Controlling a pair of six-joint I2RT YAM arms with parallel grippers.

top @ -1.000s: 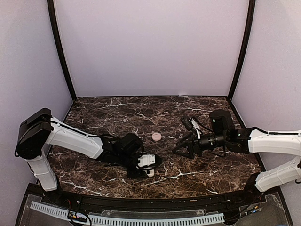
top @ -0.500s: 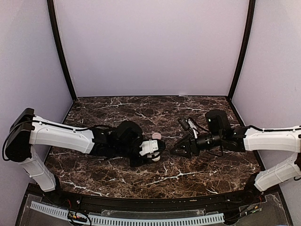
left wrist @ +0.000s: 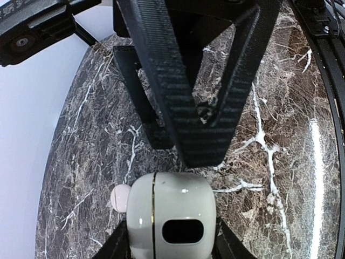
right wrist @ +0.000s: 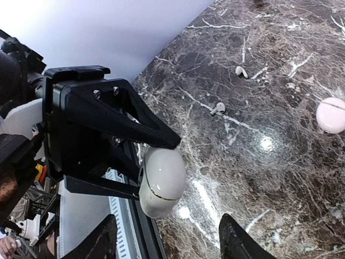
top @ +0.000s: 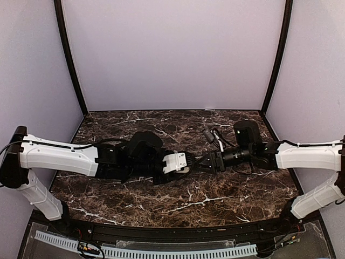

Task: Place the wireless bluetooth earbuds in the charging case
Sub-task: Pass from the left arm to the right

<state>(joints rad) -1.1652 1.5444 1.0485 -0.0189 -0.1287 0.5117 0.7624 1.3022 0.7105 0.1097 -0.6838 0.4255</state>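
The white charging case (left wrist: 171,216), its lid down, is held off the marble sideways between the pads of my left gripper (left wrist: 172,249). In the right wrist view the case (right wrist: 161,183) hangs just ahead of my right gripper (right wrist: 171,243), whose jaws stand wide on either side without touching it. From above, the left gripper (top: 181,164) and right gripper (top: 198,163) meet tip to tip at mid-table. Two tiny white earbuds (right wrist: 240,70) (right wrist: 218,108) lie loose on the marble beyond the case; the top view does not show them.
A small pink round case (left wrist: 121,197) (right wrist: 331,115) rests on the marble beside the held case. The table's near edge with its black rail and white cable track (right wrist: 121,216) runs below the left arm. Purple walls close the back and sides.
My left arm has carried the case away from the near edge, up and right to mid-table. The right gripper has barely moved, its jaws a little narrower.
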